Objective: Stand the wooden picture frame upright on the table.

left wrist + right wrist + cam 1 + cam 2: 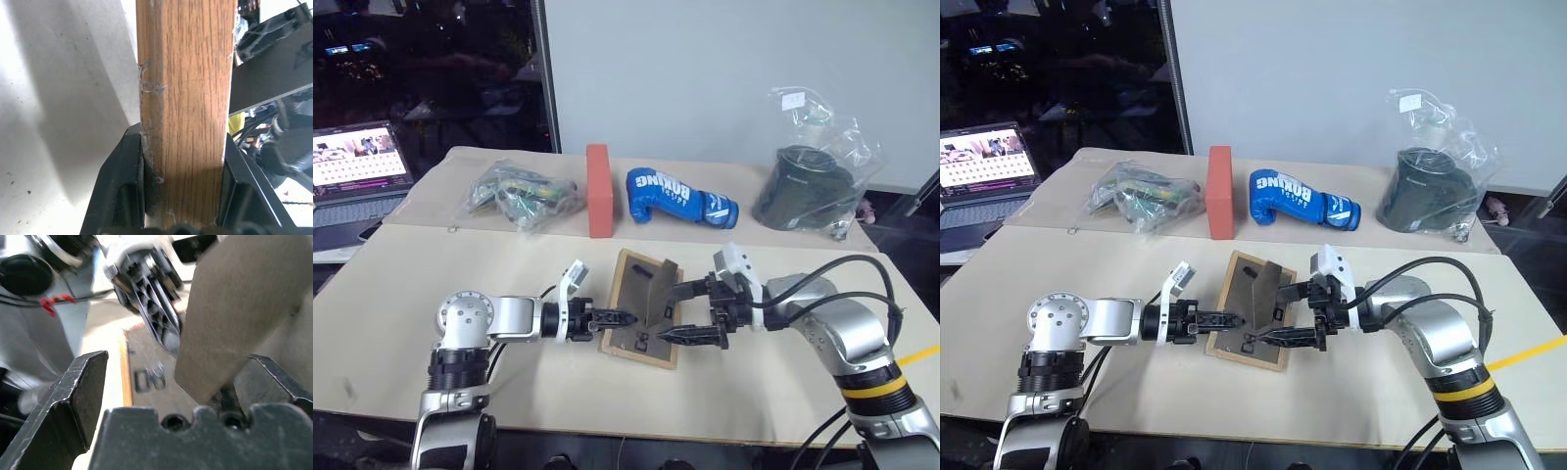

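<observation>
From the head camera, the pale counter [558, 392] carries a row of things along its far side: a clear bag of greenish items [522, 194], an upright red-orange block [598, 191], a blue boxing glove [679, 197] lying flat, and a dark pot-like thing wrapped in a clear plastic bag [808, 184]. An open laptop [357, 181] sits off the counter's far left corner. All of these lie well apart from the wooden picture frame [641, 328], which sits near the front middle, dark back up, its fold-out stand [658, 287] raised. The left gripper [617, 318] meets the frame's left edge, and the right gripper [690, 313] reaches in from the right, one finger above the stand and one low along the frame's near edge.

The left wrist camera shows the light-wood edge [186, 107] clamped between its two black fingers, jaws narrowed onto the frame.

The right wrist camera shows its jaws spread wide, with the brown stand flap [234, 318] standing between them close to one finger [274, 382]; dark marks [149, 379] show on the frame's back, and the left gripper's tip [156, 316] lies beyond.
</observation>
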